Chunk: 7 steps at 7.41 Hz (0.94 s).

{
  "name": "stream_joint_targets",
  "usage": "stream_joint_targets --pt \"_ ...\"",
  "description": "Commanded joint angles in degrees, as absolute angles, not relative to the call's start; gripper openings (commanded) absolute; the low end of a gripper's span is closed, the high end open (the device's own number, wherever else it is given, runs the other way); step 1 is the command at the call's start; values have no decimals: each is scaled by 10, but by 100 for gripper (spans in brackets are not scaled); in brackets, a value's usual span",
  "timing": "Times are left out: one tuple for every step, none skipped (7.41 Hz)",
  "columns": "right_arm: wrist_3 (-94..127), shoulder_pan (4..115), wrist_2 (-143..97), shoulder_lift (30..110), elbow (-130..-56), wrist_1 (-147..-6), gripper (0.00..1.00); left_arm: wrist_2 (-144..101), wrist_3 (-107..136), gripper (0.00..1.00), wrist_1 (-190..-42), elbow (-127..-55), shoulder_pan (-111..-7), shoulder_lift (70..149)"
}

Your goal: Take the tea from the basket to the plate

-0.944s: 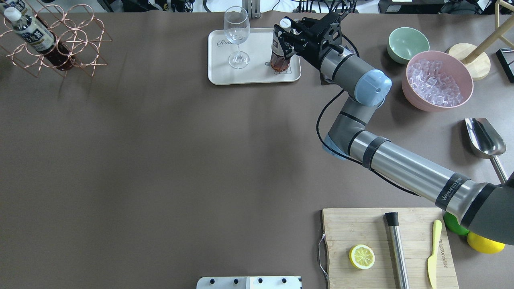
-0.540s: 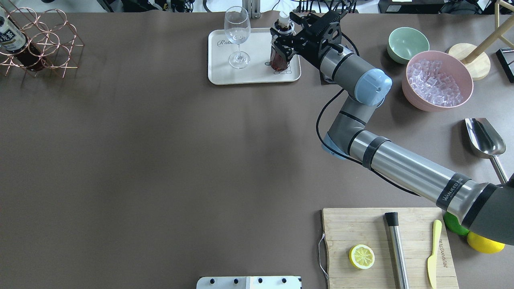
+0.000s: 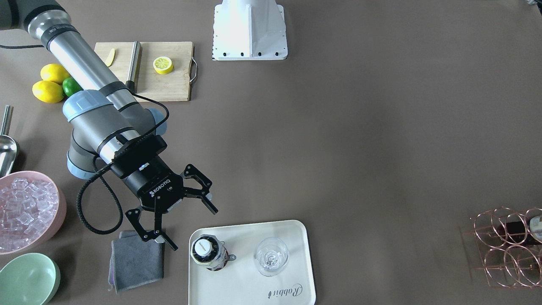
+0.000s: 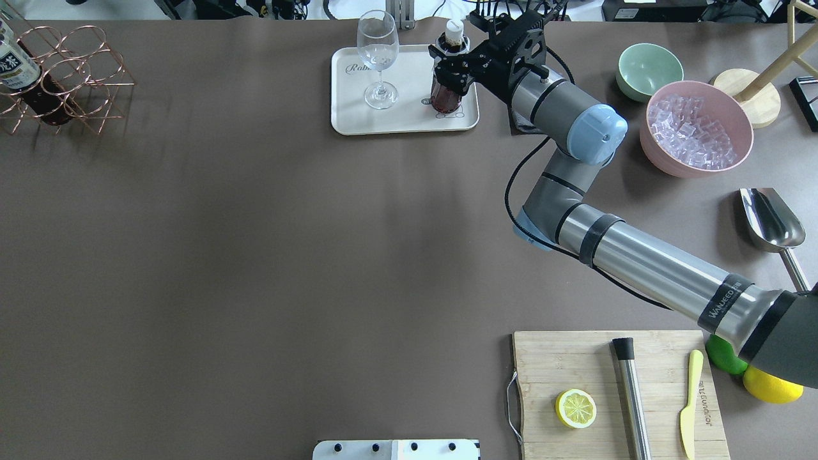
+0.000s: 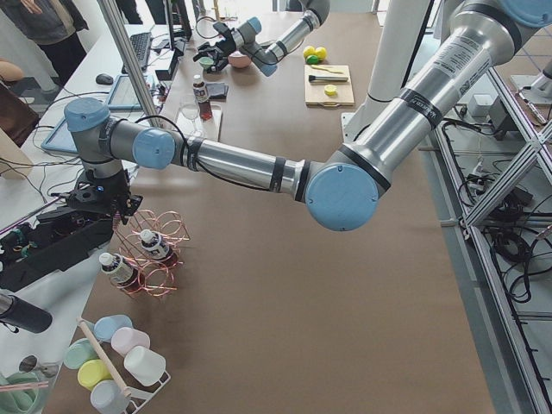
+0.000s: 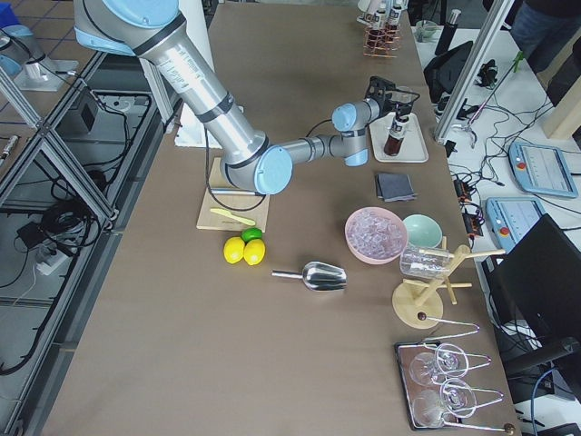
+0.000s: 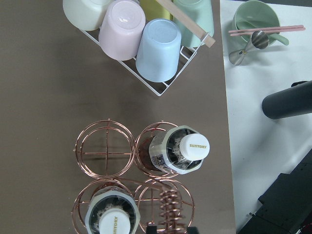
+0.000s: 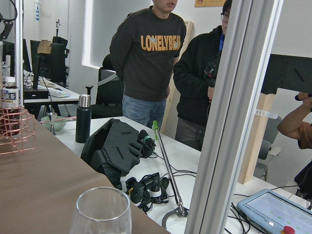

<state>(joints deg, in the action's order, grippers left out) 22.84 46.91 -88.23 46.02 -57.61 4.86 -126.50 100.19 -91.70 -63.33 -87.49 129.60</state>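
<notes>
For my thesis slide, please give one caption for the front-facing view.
Right gripper, fingers open, close to the tea standing on the plate beside a glass.

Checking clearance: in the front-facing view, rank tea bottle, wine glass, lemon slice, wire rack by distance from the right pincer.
1. Tea bottle, on the tray beside the right pincer.
2. Wine glass, same tray.
3. Lemon slice, on the cutting board.
4. Wire rack, far table end.

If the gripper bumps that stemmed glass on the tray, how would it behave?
It would probably tip easily: the glass stands tall on a thin stem and a small foot. It is likely light and fragile, since it looks clear, thin-walled and empty.
</notes>
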Motion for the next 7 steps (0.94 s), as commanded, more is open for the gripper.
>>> stream_joint_targets --pt "227 554 -1091 479 -644 -50 100 -1263 994 61 -932 -631 -873 1293" --pt "228 575 -1137 481 -656 -76 100 -1262 968 98 -932 -632 -873 1292" --pt "223 577 -1162 501 -689 -123 100 -1263 962 98 -931 -635 -874 1291" --pt "208 577 -1185 525 -730 -181 100 -1266 961 98 -928 -644 -882 1287" --pt "137 580 -1203 554 -781 -257 100 -1267 954 98 -924 -688 -889 1260" --pt "65 587 -1218 582 -828 -347 100 -1272 907 98 -889 -764 -896 1216" --pt "58 599 -1236 601 -864 -423 100 -1311 832 98 -822 -866 -903 1159"
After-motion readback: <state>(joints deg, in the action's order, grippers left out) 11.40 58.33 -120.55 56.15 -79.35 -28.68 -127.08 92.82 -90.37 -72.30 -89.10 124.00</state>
